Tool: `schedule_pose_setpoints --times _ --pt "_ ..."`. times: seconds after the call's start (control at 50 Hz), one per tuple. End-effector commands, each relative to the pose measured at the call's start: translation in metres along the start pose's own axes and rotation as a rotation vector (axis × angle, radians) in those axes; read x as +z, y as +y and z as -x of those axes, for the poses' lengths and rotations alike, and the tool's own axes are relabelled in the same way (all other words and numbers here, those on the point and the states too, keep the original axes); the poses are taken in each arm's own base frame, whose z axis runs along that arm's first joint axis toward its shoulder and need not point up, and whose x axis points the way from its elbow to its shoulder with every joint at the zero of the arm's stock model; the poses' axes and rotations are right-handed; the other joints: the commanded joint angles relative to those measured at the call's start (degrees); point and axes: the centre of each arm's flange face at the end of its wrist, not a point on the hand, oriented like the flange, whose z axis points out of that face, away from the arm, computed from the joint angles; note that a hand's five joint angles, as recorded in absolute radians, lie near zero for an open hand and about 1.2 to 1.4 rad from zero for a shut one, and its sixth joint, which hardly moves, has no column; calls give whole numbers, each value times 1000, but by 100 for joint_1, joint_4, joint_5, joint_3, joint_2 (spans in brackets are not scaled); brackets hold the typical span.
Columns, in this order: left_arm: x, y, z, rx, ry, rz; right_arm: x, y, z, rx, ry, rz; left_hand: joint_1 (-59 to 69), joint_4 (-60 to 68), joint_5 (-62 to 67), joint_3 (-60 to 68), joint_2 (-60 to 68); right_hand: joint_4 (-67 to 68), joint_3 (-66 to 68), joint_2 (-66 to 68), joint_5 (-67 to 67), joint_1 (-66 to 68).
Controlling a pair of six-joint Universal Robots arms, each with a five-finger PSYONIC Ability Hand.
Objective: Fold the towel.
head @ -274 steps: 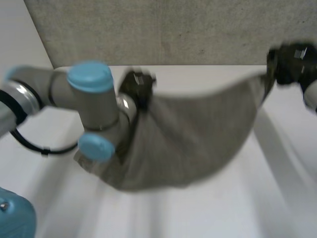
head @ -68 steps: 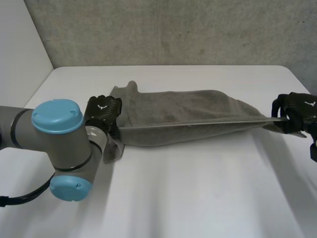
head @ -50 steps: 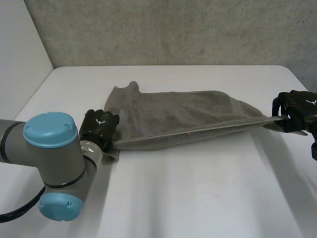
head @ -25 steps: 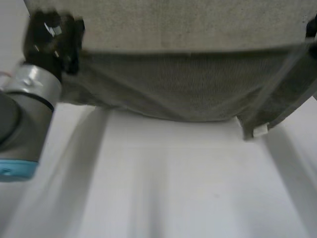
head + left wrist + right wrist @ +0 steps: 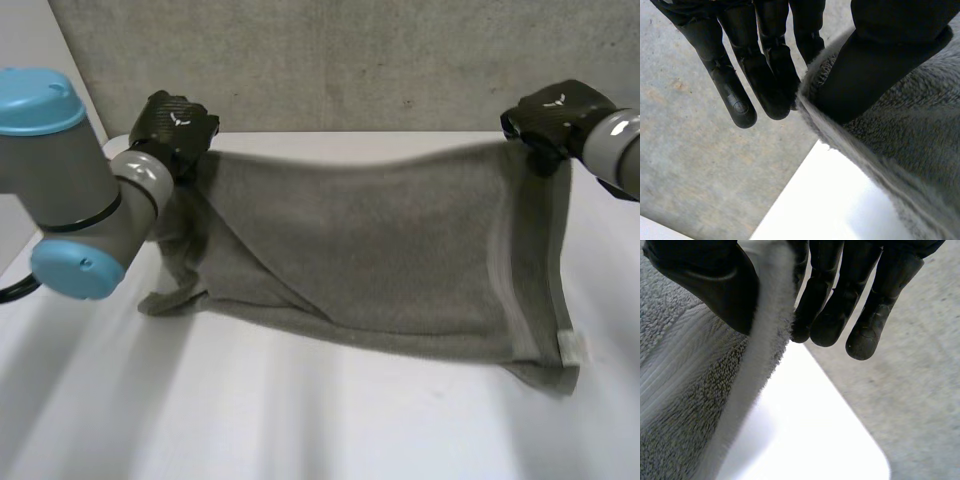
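I am holding the towel (image 5: 380, 250) up in the air above the white counter (image 5: 300, 430), stretched like a curtain between both arms. My left robot hand (image 5: 172, 125) is pinching one top corner between its thumb and straight fingers (image 5: 765, 80). My right robot hand (image 5: 552, 108) is pinching the other top corner the same way, with the towel's pale edge running between its thumb and fingers (image 5: 827, 300).

I judge that keeping the two corners wide apart is letting the cloth hang open and flatten, ready to be laid down square for a fold. It is not hanging clean, though. On the left a flap is doubling over diagonally, and the low left corner is bunching close to the counter; I cannot tell whether it is touching. A small white label (image 5: 570, 347) is showing at the low right corner.

A second ago the towel was already up in the air, held between both hands. Now both hands are still held up above the counter and the cloth is hanging down at full length.
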Motion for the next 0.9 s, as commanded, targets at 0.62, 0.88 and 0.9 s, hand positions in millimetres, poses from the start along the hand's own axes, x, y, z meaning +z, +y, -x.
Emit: schedule_pose_setpoints --times 0.62,0.88,0.9 --pt "-29 62 -15 -269 -13 -70 -4 44 52 220 -90 -95 1391 1023 1195 1030 1027 351 330 302 293 352" --pt "-53 131 -70 -57 132 158 -5 114 91 219 -188 125 1391 1023 1195 1030 1027 351 330 302 293 352" --pt "-53 131 -70 -53 128 157 -8 116 91 217 -188 130 1391 1023 1195 1030 1027 351 330 302 293 352"
